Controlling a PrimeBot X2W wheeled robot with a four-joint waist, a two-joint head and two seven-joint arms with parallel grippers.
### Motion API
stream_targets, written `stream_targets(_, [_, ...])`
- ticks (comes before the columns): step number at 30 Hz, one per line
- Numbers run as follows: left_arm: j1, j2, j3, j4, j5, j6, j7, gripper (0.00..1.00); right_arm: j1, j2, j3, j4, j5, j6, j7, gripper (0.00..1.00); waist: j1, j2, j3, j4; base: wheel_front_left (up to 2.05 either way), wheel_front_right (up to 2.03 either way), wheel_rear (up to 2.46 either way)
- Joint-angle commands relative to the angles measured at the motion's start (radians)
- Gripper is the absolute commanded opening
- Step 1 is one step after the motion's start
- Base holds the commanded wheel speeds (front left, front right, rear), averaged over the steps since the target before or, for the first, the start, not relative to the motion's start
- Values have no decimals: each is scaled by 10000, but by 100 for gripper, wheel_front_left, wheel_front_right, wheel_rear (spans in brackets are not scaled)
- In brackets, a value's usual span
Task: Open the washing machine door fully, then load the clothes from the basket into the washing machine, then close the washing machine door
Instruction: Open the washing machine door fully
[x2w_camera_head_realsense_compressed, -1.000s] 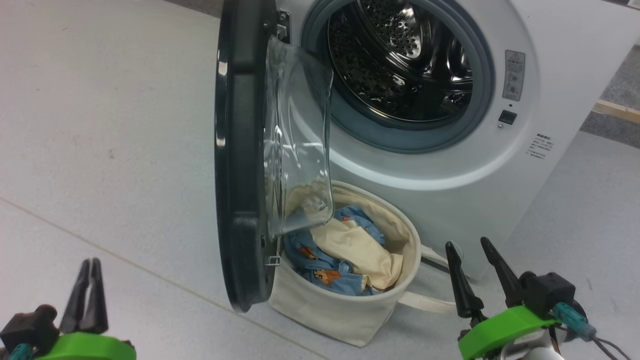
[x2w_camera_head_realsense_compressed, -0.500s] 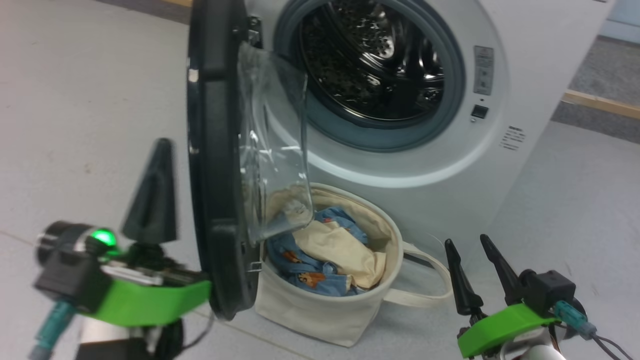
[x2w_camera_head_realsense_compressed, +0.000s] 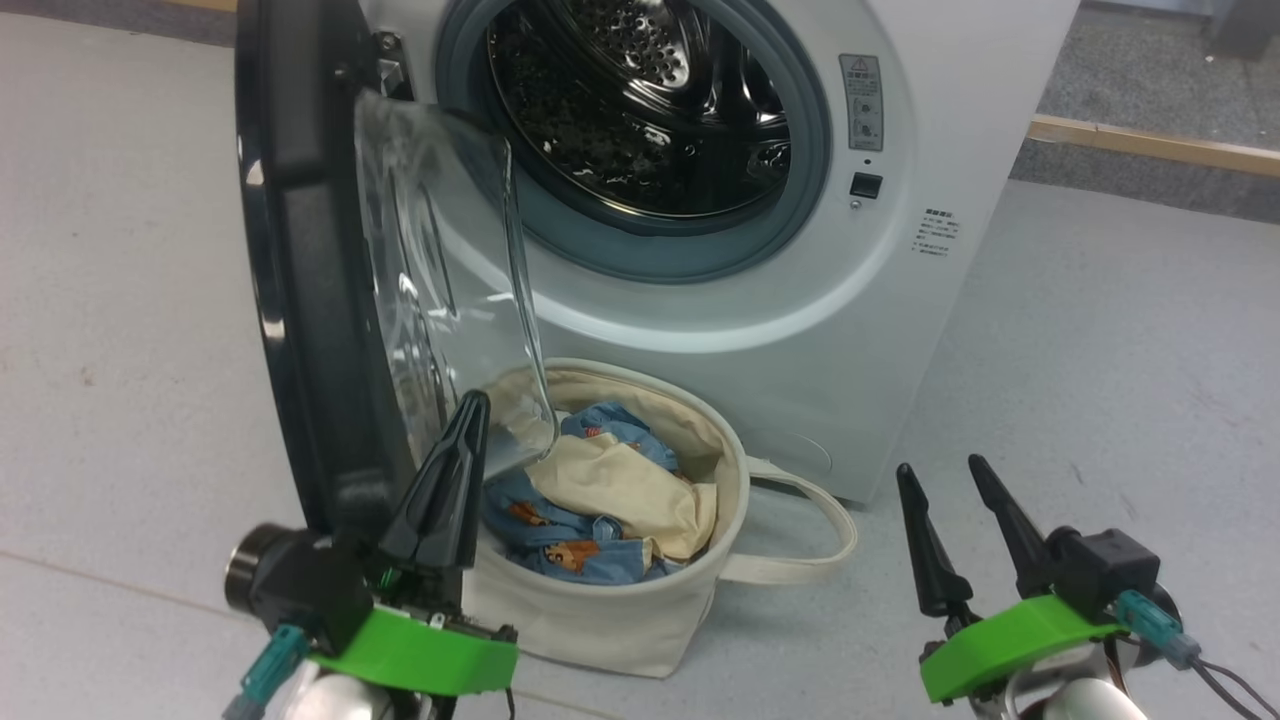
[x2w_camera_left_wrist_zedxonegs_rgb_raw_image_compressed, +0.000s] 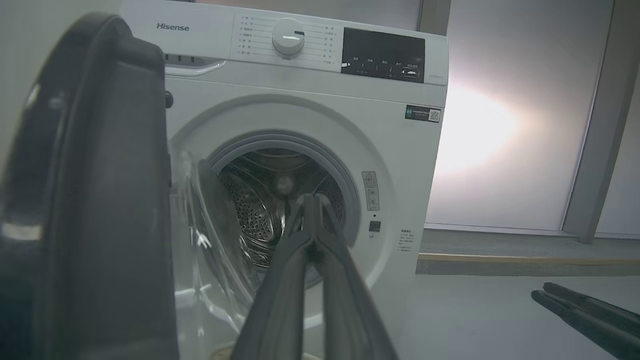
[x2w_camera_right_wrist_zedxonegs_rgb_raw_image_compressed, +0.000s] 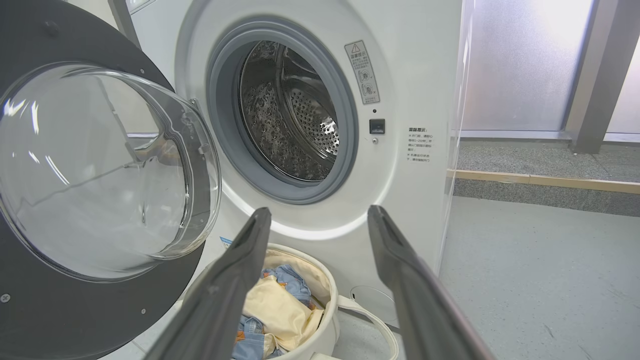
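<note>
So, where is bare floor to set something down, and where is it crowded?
Bare floor lies right of the washing machine and the basket, and left of the door. Crowded: under the door's glass bowl, which overhangs the basket.

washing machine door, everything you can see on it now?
The washing machine door is round: wide glossy black rim, clear bulging glass bowl at centre, dark inner face with small screws. It stands swung open on a hinge left of the drum opening, nearly edge-on in the head view. Its bowl overhangs the basket's edge. The shut left gripper points up beside its lower edge; contact cannot be told.
</note>
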Motion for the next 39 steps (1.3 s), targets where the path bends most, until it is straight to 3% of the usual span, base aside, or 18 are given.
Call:
stream_targets(1, [-309,30,480,64,-82,92,-21,0,-445,-158,92,-357,34,2,-126,100,0,0,87,-81,0,0,0])
stream_targets(22, [404,144,1210,1168,-14,189,-21,0,-395,-75,114,-403,8,2,-126,100,0,0,33,912,0,0,0])
stream_targets(33, [112,975,2543,1410,-376,293,-21,0,-362,0,127,-356,54,2,-126,100,0,0,-35,1121,0,0,0])
stream_targets(39, [-374,1635,3461,2310,-1066,168,40,0,-398,37,170,-288,93,2,-126,100,0,0,-48,1072,0,0,0])
